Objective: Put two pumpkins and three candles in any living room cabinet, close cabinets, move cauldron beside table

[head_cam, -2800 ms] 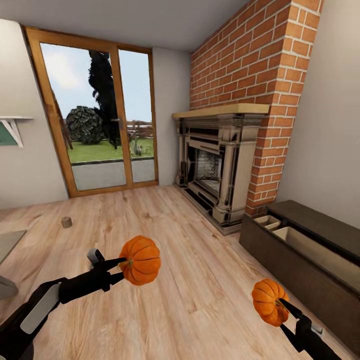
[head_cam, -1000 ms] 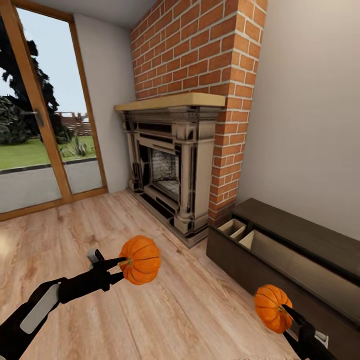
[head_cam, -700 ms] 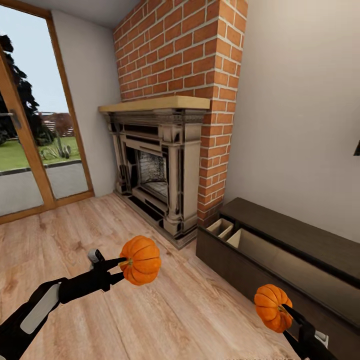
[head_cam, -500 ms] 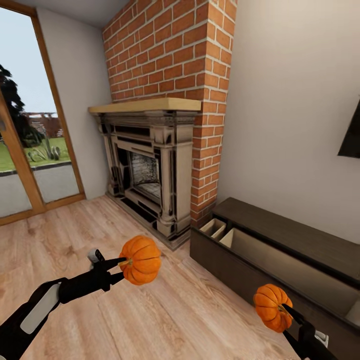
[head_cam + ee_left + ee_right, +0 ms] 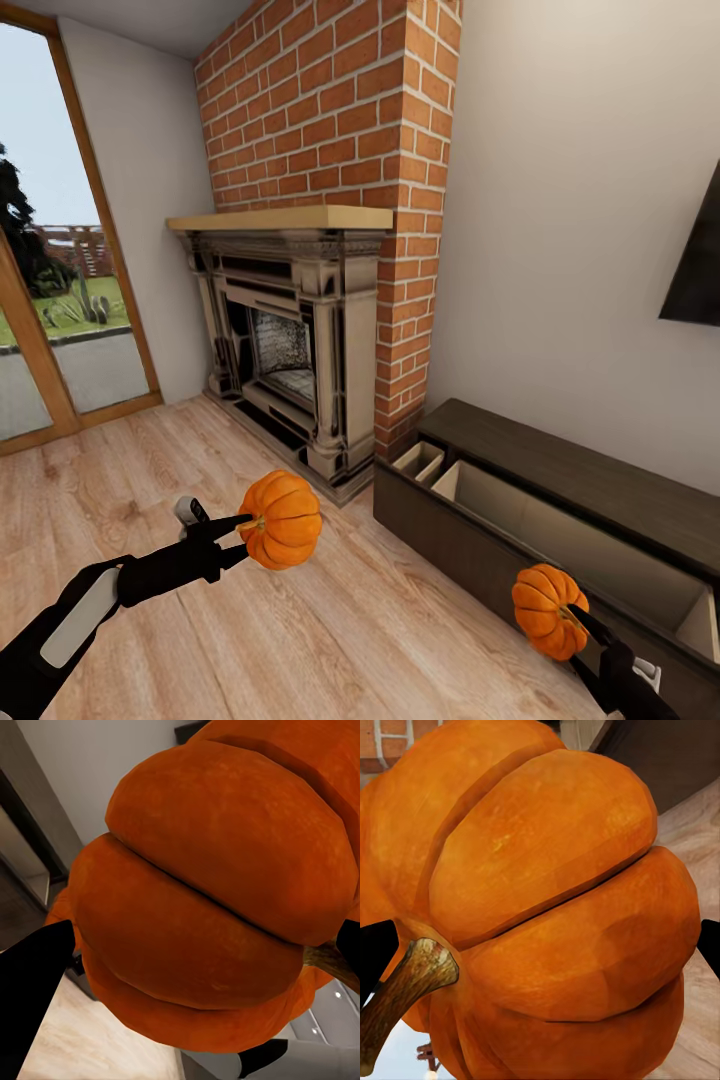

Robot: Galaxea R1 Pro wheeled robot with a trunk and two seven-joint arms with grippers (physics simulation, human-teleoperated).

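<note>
Head view: the left gripper (image 5: pixel 243 528) is closed on a pumpkin (image 5: pixel 282 520), held in the air above the wood floor (image 5: pixel 330 620). The right gripper (image 5: pixel 575 622) grips a second pumpkin (image 5: pixel 548 610), also held off the floor, just in front of the cabinet (image 5: pixel 560 470). The cabinet is long, low and dark brown, set against the pale wall to the right of the brick fireplace (image 5: pixel 300 340). Its front is pulled out, with pale inner compartments (image 5: pixel 500 500) open to the top. A glass door with a wood frame (image 5: pixel 60 300) stands at far left. The corner of a dark panel (image 5: pixel 695 270) hangs on the wall above the cabinet.

Left wrist view: the first pumpkin (image 5: pixel 217 900) sits very close to the camera, orange ribs clear. Dark fingers (image 5: pixel 34 990) press at its sides; a bit of brown stem shows at one edge.

Right wrist view: the second pumpkin (image 5: pixel 547 915) is again close up, with its brown stem (image 5: pixel 405 990) pointing toward the camera. Dark fingers (image 5: pixel 375 949) flank it on both sides. Wood floor and a dark cabinet edge show behind it.
</note>
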